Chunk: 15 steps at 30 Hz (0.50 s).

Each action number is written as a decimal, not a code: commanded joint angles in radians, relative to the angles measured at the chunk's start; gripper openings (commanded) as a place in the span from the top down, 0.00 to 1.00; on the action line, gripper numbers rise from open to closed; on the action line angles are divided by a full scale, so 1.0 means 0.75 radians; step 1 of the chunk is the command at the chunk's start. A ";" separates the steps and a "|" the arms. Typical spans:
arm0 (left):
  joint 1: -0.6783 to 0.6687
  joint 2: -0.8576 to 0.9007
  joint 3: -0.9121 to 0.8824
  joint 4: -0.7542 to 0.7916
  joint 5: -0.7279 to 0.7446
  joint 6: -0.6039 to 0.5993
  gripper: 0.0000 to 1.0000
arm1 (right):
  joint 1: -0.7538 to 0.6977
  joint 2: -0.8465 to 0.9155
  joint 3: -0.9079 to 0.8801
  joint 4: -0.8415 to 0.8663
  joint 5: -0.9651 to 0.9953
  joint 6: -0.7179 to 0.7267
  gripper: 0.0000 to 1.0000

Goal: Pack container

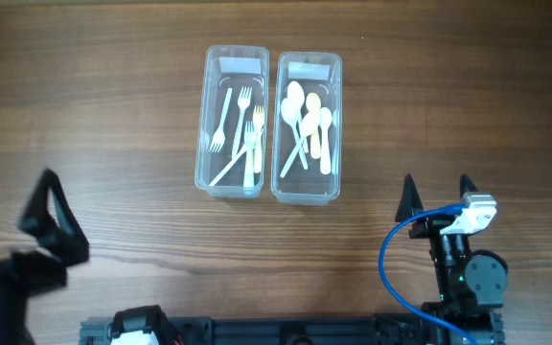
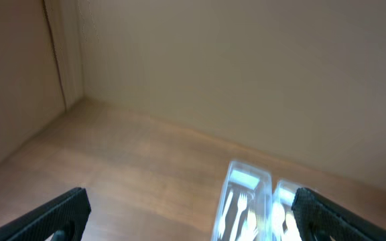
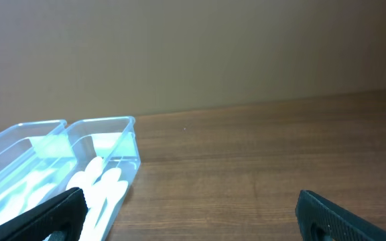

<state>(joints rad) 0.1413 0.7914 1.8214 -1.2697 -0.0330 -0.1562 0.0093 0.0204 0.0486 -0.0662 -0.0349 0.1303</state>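
Two clear plastic containers stand side by side at the table's middle back. The left container [image 1: 206,115] holds several white plastic forks [image 1: 241,129]. The right container [image 1: 337,115] holds several white plastic spoons [image 1: 307,120]. My left gripper [image 1: 54,222] is open and empty at the front left, far from the containers. My right gripper [image 1: 438,195] is open and empty at the front right. Both containers show in the left wrist view [image 2: 246,184] and in the right wrist view [image 3: 116,127], with spoons [image 3: 96,184] visible.
A blue cable [image 1: 391,254] loops beside the right arm. A wall rises behind the wooden table [image 1: 84,105] in both wrist views.
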 commanded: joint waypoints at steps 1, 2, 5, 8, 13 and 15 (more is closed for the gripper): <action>-0.042 -0.210 -0.407 0.189 -0.013 -0.013 0.00 | -0.006 -0.008 -0.016 0.003 -0.025 0.004 0.00; -0.048 -0.264 -0.525 0.274 -0.013 -0.013 0.00 | -0.006 -0.008 -0.016 0.003 -0.025 0.004 0.00; -0.065 -0.418 -0.925 0.587 -0.010 -0.014 0.00 | -0.006 -0.008 -0.016 0.003 -0.025 0.004 0.00; -0.064 -0.517 -1.264 0.877 0.028 -0.061 0.00 | -0.006 -0.008 -0.016 0.003 -0.025 0.004 0.00; -0.064 -0.687 -1.806 1.324 0.097 -0.290 0.00 | -0.006 -0.008 -0.016 0.003 -0.025 0.004 0.00; -0.064 -0.780 -1.979 1.464 0.141 -0.298 0.00 | -0.006 -0.006 -0.016 0.003 -0.025 0.004 0.00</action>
<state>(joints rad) 0.0978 0.3027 0.4858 -0.2649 0.0067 -0.3004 0.0093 0.0204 0.0425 -0.0658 -0.0380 0.1303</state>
